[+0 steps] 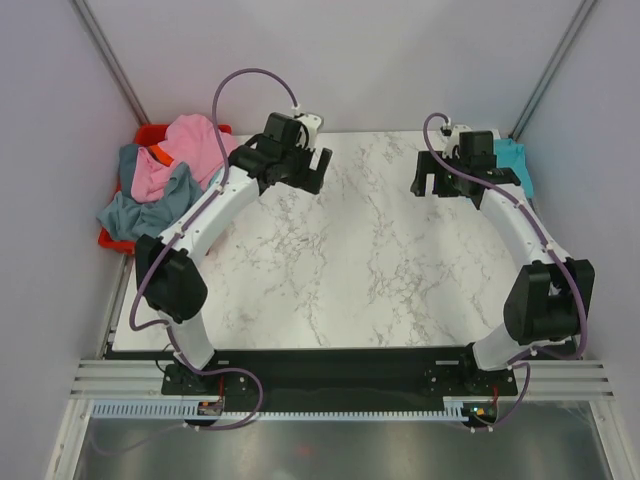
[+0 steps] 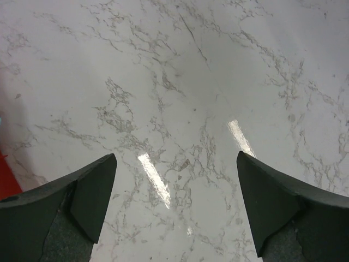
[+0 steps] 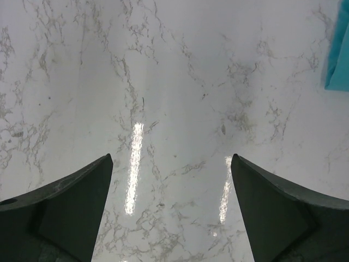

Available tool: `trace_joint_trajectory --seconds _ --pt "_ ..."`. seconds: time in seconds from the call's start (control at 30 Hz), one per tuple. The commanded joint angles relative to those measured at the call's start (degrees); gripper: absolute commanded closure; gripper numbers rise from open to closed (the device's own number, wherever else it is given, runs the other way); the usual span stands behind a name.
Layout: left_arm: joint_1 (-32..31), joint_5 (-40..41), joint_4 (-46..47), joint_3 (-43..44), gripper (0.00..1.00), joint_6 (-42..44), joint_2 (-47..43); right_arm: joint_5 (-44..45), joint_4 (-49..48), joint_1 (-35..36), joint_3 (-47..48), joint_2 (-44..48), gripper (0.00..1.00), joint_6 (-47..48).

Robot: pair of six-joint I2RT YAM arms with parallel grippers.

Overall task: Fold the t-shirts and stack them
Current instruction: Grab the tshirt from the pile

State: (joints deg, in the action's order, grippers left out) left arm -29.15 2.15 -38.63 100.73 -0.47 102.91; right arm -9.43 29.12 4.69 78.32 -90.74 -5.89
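A pink t-shirt [image 1: 195,150] and a grey-blue t-shirt [image 1: 150,205] lie heaped over a red bin [image 1: 150,133] at the table's far left; a bit of orange cloth [image 1: 158,153] shows between them. A teal-turquoise t-shirt [image 1: 517,160] lies folded at the far right corner; its edge shows in the right wrist view [image 3: 339,54]. My left gripper [image 1: 305,172] is open and empty above bare marble near the bin, as the left wrist view [image 2: 176,164] shows. My right gripper [image 1: 432,178] is open and empty beside the teal shirt, over marble [image 3: 172,164].
The white marble tabletop [image 1: 340,260] spans the middle. A sliver of the red bin [image 2: 6,174] shows at the left edge of the left wrist view. Grey walls and metal posts close in the back and sides.
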Motion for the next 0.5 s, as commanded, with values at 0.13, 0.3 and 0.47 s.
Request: trace_joint_trajectory --seconds 0.13,0.3,0.47 --pt "0.05 -6.02 -5.82 3.67 0.01 10.30 -2.11 -10.51 0.31 0.76 -4.50 3.20 0.02 3.16" --pt "1.10 3.19 -9.80 7.91 0.01 17.17 -2.28 -14.99 -0.91 1.03 -0.03 1.62 0.02 1.87" --pt "6.90 10.40 -9.18 3.62 0.05 12.86 -5.08 -17.02 -1.53 1.29 2.80 -2.60 0.02 -2.37"
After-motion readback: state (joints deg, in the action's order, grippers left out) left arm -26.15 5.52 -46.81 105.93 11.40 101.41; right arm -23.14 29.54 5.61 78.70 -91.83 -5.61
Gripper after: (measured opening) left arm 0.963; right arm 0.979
